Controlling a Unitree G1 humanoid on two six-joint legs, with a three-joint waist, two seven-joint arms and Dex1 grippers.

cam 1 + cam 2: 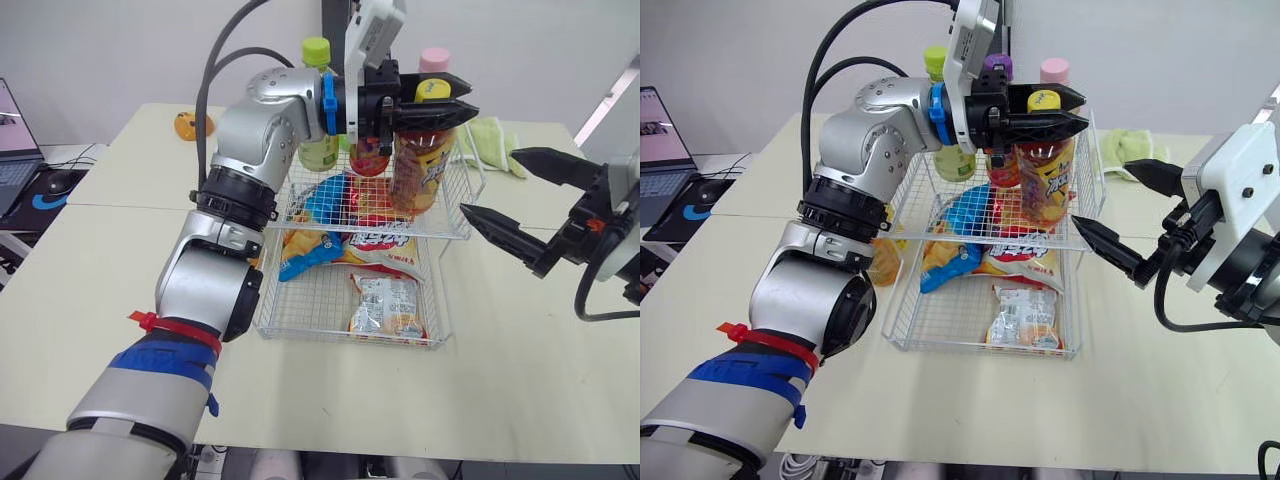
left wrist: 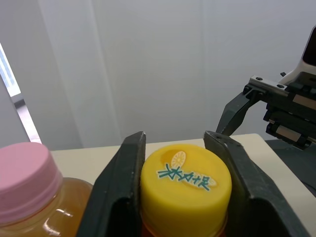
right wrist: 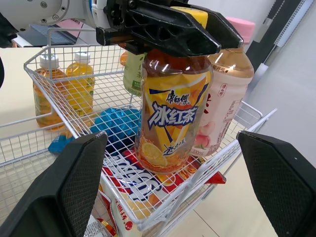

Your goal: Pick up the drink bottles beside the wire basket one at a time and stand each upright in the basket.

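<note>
Nearest us in the head view, our left arm point(image 1: 205, 280) reaches over and the left gripper point(image 1: 468, 98) opens around the cap of the yellow-capped orange tea bottle point(image 1: 422, 165), upright inside the upper tier of the white wire basket point(image 1: 345, 338). The right gripper point(image 1: 490, 182) hangs spread beside the basket. In the left wrist view, black fingers point(image 2: 116, 197) flank the cap point(image 2: 185, 182). In the right wrist view, we see a pink-capped bottle point(image 3: 224, 98) just behind.

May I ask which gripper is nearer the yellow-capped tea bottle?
Left. The left gripper opens around the yellow-capped tea bottle's cap; the right gripper hangs open, apart.
</note>
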